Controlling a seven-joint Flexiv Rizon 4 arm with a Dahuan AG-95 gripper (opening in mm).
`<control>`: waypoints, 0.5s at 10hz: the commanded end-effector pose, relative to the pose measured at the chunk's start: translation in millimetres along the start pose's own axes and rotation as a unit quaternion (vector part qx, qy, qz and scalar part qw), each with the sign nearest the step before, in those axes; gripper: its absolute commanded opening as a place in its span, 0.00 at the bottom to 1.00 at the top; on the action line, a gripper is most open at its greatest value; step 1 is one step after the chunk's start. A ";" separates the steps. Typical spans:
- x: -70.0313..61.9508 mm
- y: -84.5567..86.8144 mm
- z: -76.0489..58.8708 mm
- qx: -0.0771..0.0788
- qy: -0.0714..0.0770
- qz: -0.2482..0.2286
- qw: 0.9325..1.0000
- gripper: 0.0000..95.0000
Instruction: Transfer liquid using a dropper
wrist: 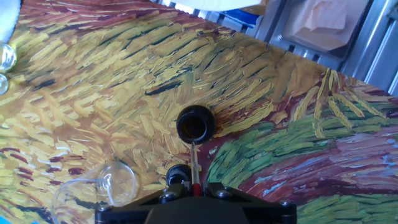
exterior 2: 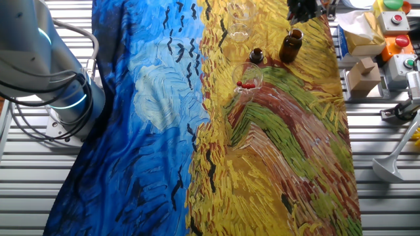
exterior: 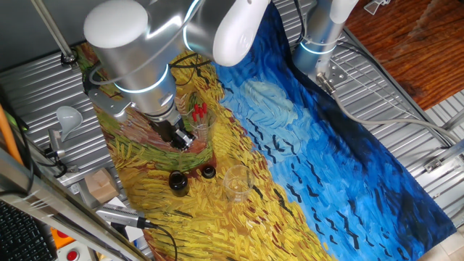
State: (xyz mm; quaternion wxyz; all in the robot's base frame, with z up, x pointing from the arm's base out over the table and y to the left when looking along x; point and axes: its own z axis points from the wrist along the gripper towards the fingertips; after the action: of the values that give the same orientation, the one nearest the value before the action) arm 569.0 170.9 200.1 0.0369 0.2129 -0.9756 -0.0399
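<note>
In the hand view my gripper (wrist: 195, 190) is shut on the dropper (wrist: 195, 163). Its red bulb sits between the fingers and its thin clear tube points at the open mouth of a brown bottle (wrist: 196, 124). A smaller open dark bottle stands beside it. In one fixed view the gripper (exterior: 183, 139) hangs above the brown bottle (exterior: 177, 182) and the smaller bottle. A glass with more red-bulbed droppers (exterior: 199, 114) stands behind it. In the other fixed view the gripper (exterior 2: 303, 8) is at the top edge, above the bottle (exterior 2: 291, 46).
An empty clear glass (exterior: 235, 181) stands right of the smaller bottle and also shows in the hand view (wrist: 102, 186). The painted cloth (exterior: 312, 145) covers the table. A tissue box (exterior 2: 364, 33), button boxes (exterior 2: 400, 46) and a white scoop (exterior: 69, 116) lie off the cloth.
</note>
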 end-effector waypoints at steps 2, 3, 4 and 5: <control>0.1 0.1 -0.3 -0.006 0.009 -0.010 1.000 0.00; 0.1 0.1 -0.3 -0.006 0.010 -0.010 1.000 0.00; 0.1 0.1 -0.3 -0.005 0.009 -0.009 1.000 0.00; 0.1 0.1 -0.3 -0.005 0.008 -0.010 1.000 0.00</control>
State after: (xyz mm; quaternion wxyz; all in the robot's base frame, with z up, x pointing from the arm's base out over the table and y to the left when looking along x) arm 569.4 171.2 200.1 0.0455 0.2245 -0.9725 -0.0427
